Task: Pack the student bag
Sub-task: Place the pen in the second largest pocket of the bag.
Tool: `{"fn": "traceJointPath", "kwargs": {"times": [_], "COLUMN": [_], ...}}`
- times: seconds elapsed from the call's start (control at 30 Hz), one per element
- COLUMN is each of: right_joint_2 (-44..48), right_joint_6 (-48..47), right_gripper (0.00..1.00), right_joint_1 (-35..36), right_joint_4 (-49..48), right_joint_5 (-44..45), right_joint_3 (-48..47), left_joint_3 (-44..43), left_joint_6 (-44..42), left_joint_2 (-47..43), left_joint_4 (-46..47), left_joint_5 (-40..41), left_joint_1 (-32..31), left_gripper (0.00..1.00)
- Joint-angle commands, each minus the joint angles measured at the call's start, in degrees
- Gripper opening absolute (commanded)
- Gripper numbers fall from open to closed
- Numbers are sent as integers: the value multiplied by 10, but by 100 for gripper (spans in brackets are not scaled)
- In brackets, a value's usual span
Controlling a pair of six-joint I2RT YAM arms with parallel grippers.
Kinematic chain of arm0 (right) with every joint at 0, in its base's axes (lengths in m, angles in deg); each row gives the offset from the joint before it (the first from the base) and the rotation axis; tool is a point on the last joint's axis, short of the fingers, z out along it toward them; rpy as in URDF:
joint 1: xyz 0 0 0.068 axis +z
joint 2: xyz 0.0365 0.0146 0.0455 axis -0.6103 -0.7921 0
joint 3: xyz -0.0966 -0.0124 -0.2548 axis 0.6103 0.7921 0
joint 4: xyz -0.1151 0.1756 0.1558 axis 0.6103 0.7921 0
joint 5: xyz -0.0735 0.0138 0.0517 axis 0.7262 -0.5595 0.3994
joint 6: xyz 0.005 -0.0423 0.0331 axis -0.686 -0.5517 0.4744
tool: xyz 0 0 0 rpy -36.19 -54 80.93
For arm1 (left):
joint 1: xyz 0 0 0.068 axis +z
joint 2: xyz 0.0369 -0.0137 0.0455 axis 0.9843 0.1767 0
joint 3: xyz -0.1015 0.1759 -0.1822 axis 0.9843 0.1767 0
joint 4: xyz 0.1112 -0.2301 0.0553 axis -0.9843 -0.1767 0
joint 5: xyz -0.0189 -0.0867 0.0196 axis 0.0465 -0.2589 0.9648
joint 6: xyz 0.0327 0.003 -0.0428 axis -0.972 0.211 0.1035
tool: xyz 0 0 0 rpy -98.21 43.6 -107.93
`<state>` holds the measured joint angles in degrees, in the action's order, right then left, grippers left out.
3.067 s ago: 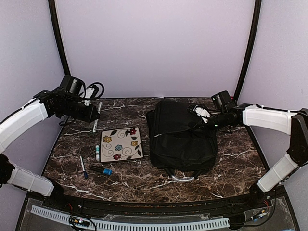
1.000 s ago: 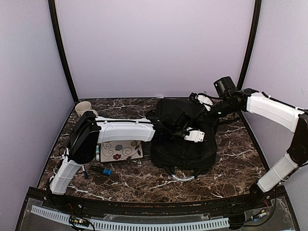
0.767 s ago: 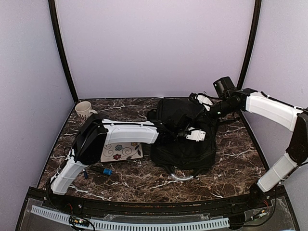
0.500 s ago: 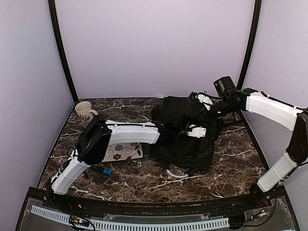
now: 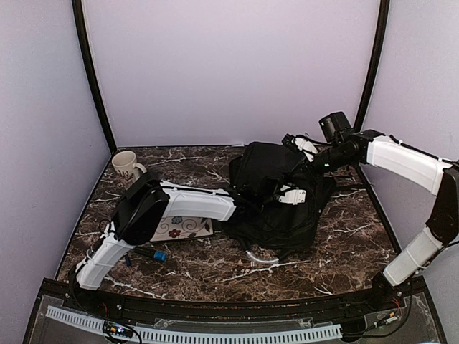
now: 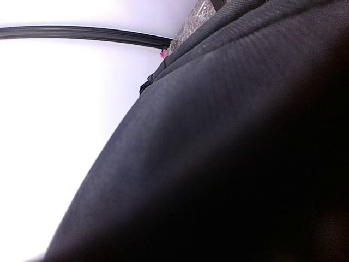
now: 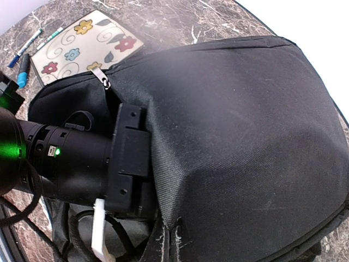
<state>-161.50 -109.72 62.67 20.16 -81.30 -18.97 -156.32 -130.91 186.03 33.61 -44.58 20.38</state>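
The student bag, a black backpack, lies right of centre on the marble table, its top flap raised. My right gripper is shut on the flap's edge and holds it up; in the right wrist view the fabric is pinched at the gripper. My left arm's wrist reaches into the opening under the flap, and its black body shows in the right wrist view. The left fingers are hidden inside the bag. The left wrist view shows mostly black bag fabric.
A flower-patterned flat pad lies left of the bag, partly under my left arm, also in the right wrist view. A blue-capped marker and pens lie beside it. A mug stands back left. The bag's grey handle points forward.
My left arm swung from the far left into the bag's opening. In the last second the right gripper lifted the flap higher and the bag shifted slightly back and right.
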Motion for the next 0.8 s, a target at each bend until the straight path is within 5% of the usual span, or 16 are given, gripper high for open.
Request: {"fn": "traceJointPath", "kwargs": {"times": [0.0, 0.2, 0.77], "right_joint_2": [5, 6, 14], "right_joint_6": [16, 25, 32], "right_gripper": [0, 0, 0], "right_joint_1": [4, -7, -24], "right_joint_4": [-15, -25, -67], "right_joint_5": [-51, -44, -11], "right_joint_3": [-31, -23, 22], "left_joint_3": [68, 116, 248], "left_joint_6": [13, 16, 101], "left_joint_2": [-61, -101, -244], "left_joint_4": [71, 117, 57], "left_joint_5": [43, 51, 43], "left_joint_1": [13, 1, -44], "left_gripper": [46, 51, 47]}}
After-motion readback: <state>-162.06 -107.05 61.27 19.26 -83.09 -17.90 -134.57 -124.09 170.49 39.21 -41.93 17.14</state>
